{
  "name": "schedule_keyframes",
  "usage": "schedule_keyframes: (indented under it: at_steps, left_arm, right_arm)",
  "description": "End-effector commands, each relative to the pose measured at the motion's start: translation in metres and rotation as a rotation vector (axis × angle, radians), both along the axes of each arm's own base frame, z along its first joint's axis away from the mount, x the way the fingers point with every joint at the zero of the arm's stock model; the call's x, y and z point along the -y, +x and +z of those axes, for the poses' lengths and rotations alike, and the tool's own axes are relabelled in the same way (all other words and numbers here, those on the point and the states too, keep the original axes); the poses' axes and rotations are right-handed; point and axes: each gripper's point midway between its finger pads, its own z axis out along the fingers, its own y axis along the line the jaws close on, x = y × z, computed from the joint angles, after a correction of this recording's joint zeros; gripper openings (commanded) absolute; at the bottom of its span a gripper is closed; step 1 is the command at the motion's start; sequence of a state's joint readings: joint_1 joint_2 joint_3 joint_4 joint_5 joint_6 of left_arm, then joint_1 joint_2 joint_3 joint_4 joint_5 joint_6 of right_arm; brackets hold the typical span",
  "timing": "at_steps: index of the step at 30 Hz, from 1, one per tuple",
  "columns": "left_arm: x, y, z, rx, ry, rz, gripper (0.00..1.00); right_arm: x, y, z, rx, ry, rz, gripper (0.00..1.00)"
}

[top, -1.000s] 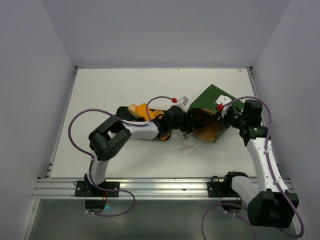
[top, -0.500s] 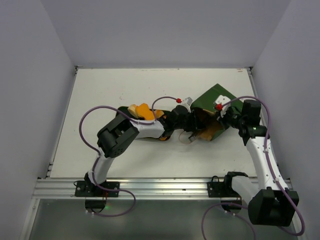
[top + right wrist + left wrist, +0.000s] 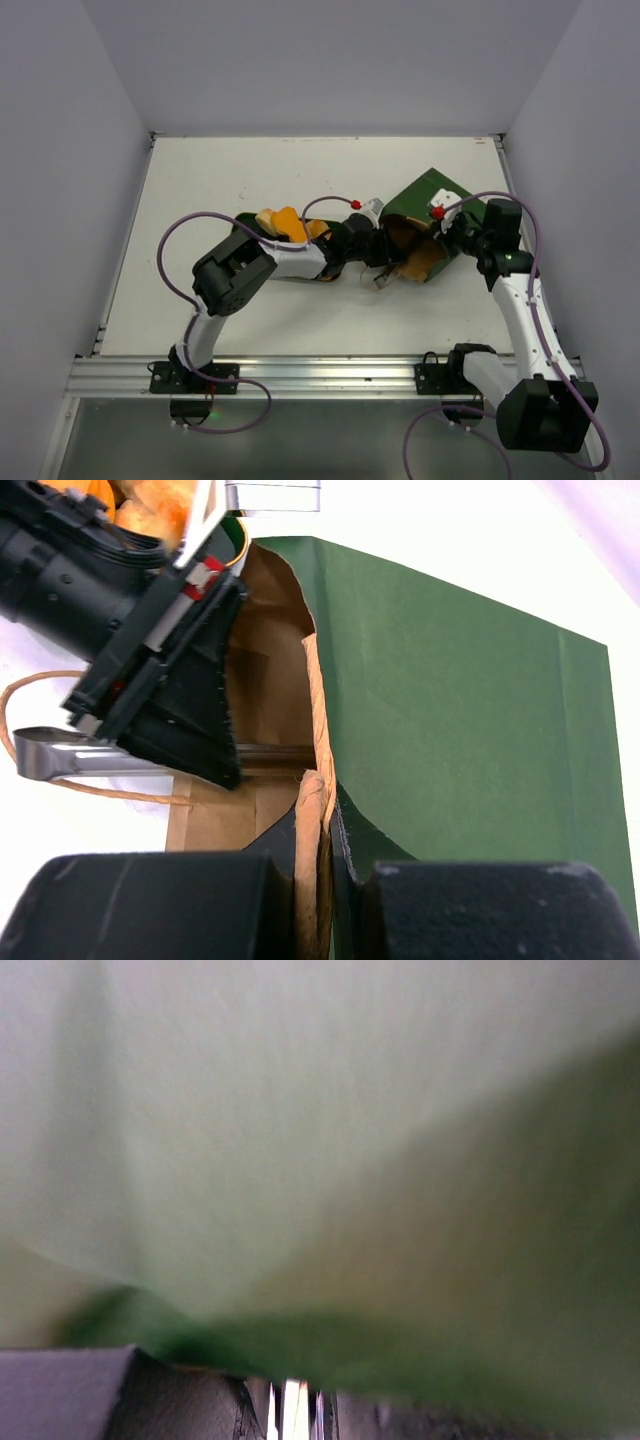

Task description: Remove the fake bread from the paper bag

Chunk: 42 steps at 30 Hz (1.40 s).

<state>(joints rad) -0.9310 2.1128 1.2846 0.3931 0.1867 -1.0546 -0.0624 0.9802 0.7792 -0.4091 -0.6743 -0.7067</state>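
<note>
The dark green paper bag (image 3: 428, 200) lies on its side right of centre, its brown mouth (image 3: 265, 680) facing left. My right gripper (image 3: 441, 226) is shut on the bag's upper rim (image 3: 322, 810), pinching the paper edge. My left gripper (image 3: 383, 250) is at the mouth, shut on metal tongs (image 3: 85, 755) whose arms reach into the bag. Orange and tan fake bread (image 3: 284, 222) lies on a dark tray left of the bag, and shows again in the right wrist view (image 3: 150, 495). No bread shows inside the bag. The left wrist view is a green blur above the tongs (image 3: 295, 1412).
The dark tray (image 3: 243, 221) sits under my left forearm. A string handle (image 3: 60, 685) loops on the white table in front of the bag mouth. White walls close the table at the back and both sides.
My left gripper has moved down a little at the bag's mouth, and its jaws have squeezed the tongs closer together. The right gripper and the bag have stayed put.
</note>
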Motion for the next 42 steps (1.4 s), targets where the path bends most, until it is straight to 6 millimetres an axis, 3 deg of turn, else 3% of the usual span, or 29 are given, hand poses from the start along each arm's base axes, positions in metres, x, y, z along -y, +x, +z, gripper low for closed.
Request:
schedule_keyframes:
  at_steps: [1,2,12,17,18,24,42]
  left_arm:
    - [-0.001,-0.004,0.051,0.107,-0.087,-0.022,0.0]
    - [-0.004,-0.005,0.059,0.121,-0.095,-0.019,0.0]
    - [-0.033,-0.026,0.072,0.16,-0.097,-0.03,0.0]
    - [-0.027,-0.029,0.076,0.146,-0.121,-0.034,0.11]
    - [-0.025,-0.029,0.075,0.143,-0.126,-0.037,0.18]
    - [-0.015,-0.026,0.059,0.105,-0.111,-0.038,0.32]
    - [-0.014,-0.009,0.048,0.128,-0.036,0.043,0.44]
  right_arm:
    - [-0.005,0.003,0.011,0.044,0.02,0.005,0.0]
    - [-0.004,0.003,0.011,0.047,0.019,0.002,0.0]
    - [-0.017,-0.012,0.014,0.066,0.02,0.116,0.0]
    - [-0.024,-0.019,0.012,0.047,0.034,0.167,0.0]
    - [-0.026,-0.021,0.013,0.053,0.037,0.188,0.0]
    - [-0.029,-0.024,0.01,0.041,0.042,0.215,0.0]
    - [-0.028,-0.023,0.003,0.025,0.038,0.215,0.0]
